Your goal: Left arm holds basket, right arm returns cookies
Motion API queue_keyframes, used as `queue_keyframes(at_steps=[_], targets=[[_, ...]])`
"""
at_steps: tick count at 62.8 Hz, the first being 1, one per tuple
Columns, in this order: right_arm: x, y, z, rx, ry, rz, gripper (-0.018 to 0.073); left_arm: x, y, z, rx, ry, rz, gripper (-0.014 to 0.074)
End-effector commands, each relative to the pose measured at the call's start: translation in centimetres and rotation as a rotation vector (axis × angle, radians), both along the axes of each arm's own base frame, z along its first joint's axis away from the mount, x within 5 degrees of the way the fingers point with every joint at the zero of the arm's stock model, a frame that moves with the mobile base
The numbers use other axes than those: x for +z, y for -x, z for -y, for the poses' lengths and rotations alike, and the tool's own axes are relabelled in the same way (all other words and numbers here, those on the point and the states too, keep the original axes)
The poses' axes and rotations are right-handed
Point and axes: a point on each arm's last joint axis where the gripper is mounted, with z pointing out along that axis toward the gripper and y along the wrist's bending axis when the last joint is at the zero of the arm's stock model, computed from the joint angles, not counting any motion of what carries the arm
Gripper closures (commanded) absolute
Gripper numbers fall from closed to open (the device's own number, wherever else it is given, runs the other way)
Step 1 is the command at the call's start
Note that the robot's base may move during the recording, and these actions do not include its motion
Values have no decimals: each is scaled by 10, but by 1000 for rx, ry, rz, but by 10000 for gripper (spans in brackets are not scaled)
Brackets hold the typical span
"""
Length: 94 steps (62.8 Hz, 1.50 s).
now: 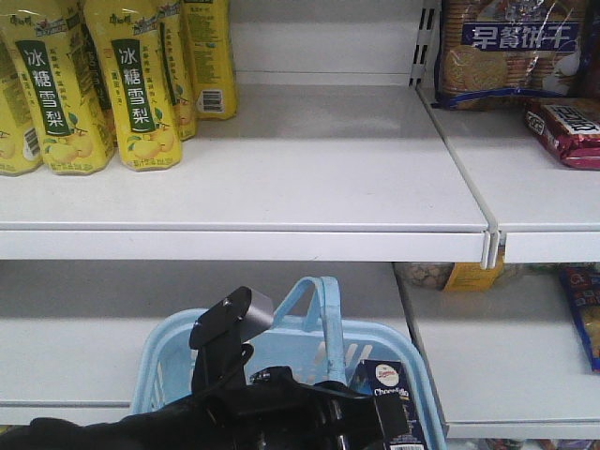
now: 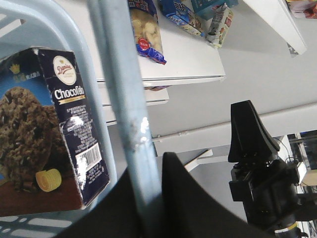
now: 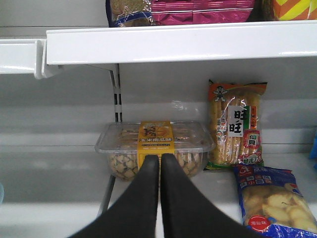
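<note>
Light blue basket [image 1: 155, 370], lower centre, was gripped by its handle [image 2: 121, 89] in the left hand [image 2: 148, 208], steadying the cookie box [image 2: 54, 124] for the right hand [image 3: 159, 168], fingers together, empty.

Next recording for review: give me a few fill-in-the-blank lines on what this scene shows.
1. The left tool is shut on the basket's ____.
2. The cookies are ____ the basket.
3. The right tool is ____ and holds nothing.
4. The bottles on the upper shelf are ____ in colour.
Missing words: handle; inside; shut; yellow.
</note>
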Motion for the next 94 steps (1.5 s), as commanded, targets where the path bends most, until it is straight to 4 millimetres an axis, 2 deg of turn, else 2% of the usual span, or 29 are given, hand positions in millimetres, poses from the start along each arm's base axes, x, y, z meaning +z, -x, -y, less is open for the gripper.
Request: queue_keyframes(at_steps=[1,46,55,60,64,70,77,82,87,94], targets=[[7,1,0,1,12,85,566,24,-2,-3,29,68,76,602],[8,1,0,1,12,90,566,24,-2,-3,30,69,76,602],[14,2,0,2,13,152,564,24,-2,-3,30,69,76,602],[27,4,0,2,13,185,564,24,-2,-3,29,68,76,602],[44,7,0,1,13,208,563,24,-2,-3,29,68,76,602],[81,11,0,-1,13,208,563,24,-2,-3,29,68,76,602],[122,9,0,-7,20,125,563,24,-2,-3,29,68,76,602],[143,4,1,-16,52,63,563,24,-2,-3,29,68,76,602],[156,-2,2,-27,92,21,563,24,-2,-3,29,68,76,602],[163,-8,3,-36,139,10,556,24,-2,-3,29,68,76,602]])
